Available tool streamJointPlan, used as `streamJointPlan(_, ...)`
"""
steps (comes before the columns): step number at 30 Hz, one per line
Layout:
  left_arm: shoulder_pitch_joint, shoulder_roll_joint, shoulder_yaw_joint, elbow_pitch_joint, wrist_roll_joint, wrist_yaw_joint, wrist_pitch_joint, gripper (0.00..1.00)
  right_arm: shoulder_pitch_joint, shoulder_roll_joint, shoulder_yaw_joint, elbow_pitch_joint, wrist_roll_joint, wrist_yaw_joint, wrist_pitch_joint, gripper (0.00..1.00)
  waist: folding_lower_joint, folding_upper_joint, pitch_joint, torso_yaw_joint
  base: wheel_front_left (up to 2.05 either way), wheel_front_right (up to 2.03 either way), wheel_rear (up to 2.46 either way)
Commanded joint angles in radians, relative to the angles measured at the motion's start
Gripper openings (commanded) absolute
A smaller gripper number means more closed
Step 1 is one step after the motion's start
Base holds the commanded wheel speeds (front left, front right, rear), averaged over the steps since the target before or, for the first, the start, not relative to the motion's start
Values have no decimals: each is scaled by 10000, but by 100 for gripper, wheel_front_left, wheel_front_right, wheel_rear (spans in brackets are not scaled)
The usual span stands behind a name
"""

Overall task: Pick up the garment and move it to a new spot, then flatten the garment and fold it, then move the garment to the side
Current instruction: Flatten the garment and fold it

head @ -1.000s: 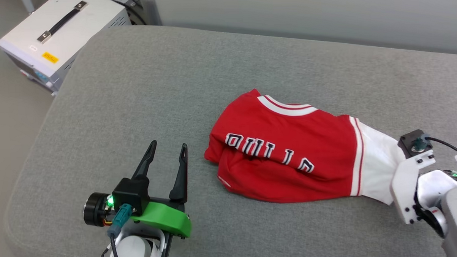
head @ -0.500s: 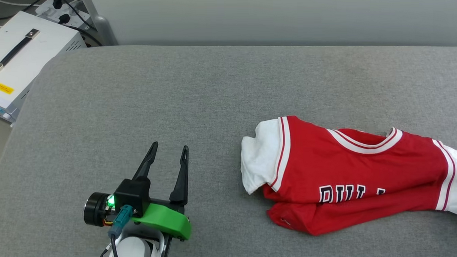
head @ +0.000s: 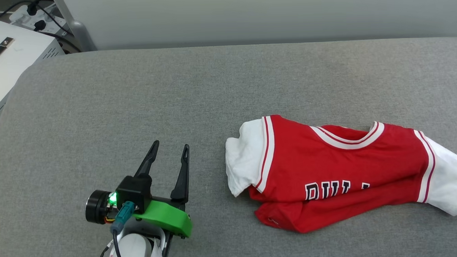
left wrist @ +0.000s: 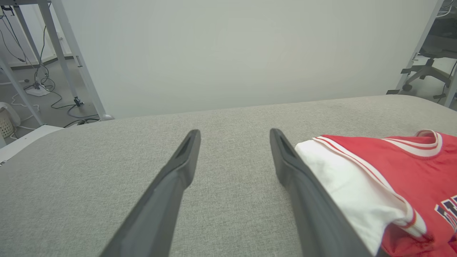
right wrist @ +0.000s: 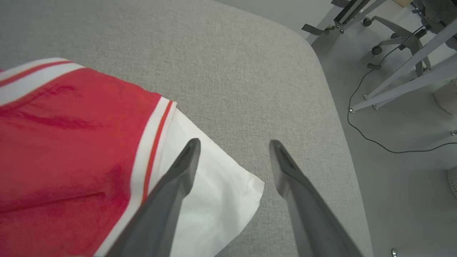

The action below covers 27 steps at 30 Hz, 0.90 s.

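Small red jersey shirt (head: 340, 170), white short sleeves, striped trim, black white-edged lettering. It lies on the right half of the grey woven cushion (head: 136, 93), chest up, neckline toward the far wall. Not flat: the lower hem is rolled under along the near edge, cutting off the lettering, and the body is rumpled. Thin limp knit, so I'd expect it to crease rather than slide as a sheet.

Key relation: the long axis runs sleeve to sleeve, side to side across the robot's front, with one sleeve end facing each arm.

Right gripper (right wrist: 234, 142): jaws wide, holding nothing, and it's the nearer arm. It sits at the right sleeve (right wrist: 214, 192), one dark finger over white cloth, the other over bare cushion. Can't tell from that angle whether the tips touch the cloth.

Left gripper (head: 170, 145): jaws wide, empty, fingers pointing away from the robot. The left sleeve (head: 245, 166) lies to its right, near but apart, with bare cushion between.

My read: flattening comes next. The left arm has to shift right to its sleeve, then both pull outward along the axis and the hem gets drawn toward the robot.

Beyond the cushion: plain pale wall (head: 247, 13), white metal case (head: 5, 56) off the far-left corner.
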Motion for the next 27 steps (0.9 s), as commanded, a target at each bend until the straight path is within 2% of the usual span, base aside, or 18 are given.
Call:
streamJointPlan(1,-125,8,-9,34,-48,-53,-57,100,-138,146,-105,-214,-119,-17,-355,100,0,109,-155,-128,0,0,0)
streamJointPlan(7,-84,-42,-16,35,-190,-63,-57,100,166,1272,-525,-1623,35,-17,-2581,100,0,109,-384,-286,0,0,0)
streamJointPlan(11,35,-99,-145,108,-460,-73,-57,100,760,2421,-833,-2569,331,-17,-4407,100,0,109,-436,-368,0,0,0)
streamJointPlan(17,-145,-150,-479,620,-1263,-91,30,100,1386,3304,-870,-3343,363,-17,-5334,100,0,109,-92,-619,0,0,0)
streamJointPlan(20,-818,-68,-982,1110,-1366,-97,833,100,1516,3465,-952,-3662,374,-17,-5439,100,0,109,215,-715,0,0,0)
streamJointPlan(24,-2210,198,-1667,1452,-1557,-100,2405,100,1568,3551,-990,-3870,317,-17,-5490,100,0,109,655,-850,0,0,0)
streamJointPlan(27,-3263,403,-2167,1747,-1733,-101,4014,100,1525,3579,-848,-3913,406,-17,-5507,100,0,109,923,-969,0,0,0)
